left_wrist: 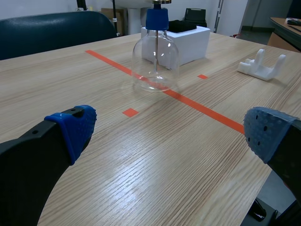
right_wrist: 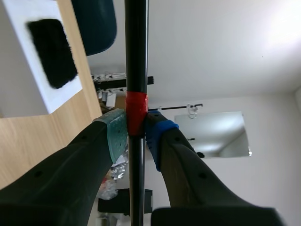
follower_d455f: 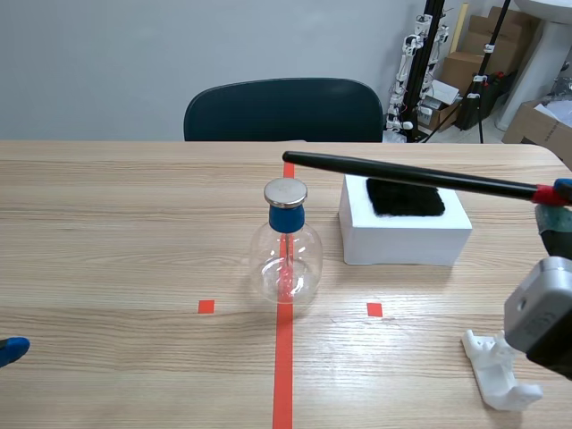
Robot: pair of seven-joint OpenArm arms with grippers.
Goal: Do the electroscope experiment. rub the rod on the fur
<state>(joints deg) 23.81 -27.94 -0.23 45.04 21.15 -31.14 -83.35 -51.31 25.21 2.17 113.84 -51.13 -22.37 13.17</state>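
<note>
Rod (follower_d455f: 402, 172) (right_wrist: 136, 47) first: black, with a red band near one end. It lies almost level above the table (follower_d455f: 107, 232), crossing over the far part of the fur (follower_d455f: 405, 197) (right_wrist: 51, 52). Its free tip ends above the orange-red tape line (follower_d455f: 283, 375), behind the electroscope (follower_d455f: 286, 255) (left_wrist: 155, 61). I cannot tell whether the rod touches the fur. My right gripper (follower_d455f: 552, 198) (right_wrist: 136, 132) pinches the rod at the red band, with one pad pressed on each side.

The fur is a black patch lying on top of a white block (follower_d455f: 407, 239) (right_wrist: 23, 89), which stands just to the right of the electroscope. The electroscope is a clear round flask with a blue neck and a metal cap (follower_d455f: 285, 191), and it stands upright on the tape line.

My left gripper (left_wrist: 169, 129) is low over the table, well apart from the flask. Its fingers are spread wide with nothing between them, and one blue pad (follower_d455f: 11, 350) shows in the scene view. A white stand (follower_d455f: 500, 371) (left_wrist: 262, 66) lies near the right arm, and a dark chair (follower_d455f: 282, 109) (left_wrist: 47, 30) sits at the table's far edge.
</note>
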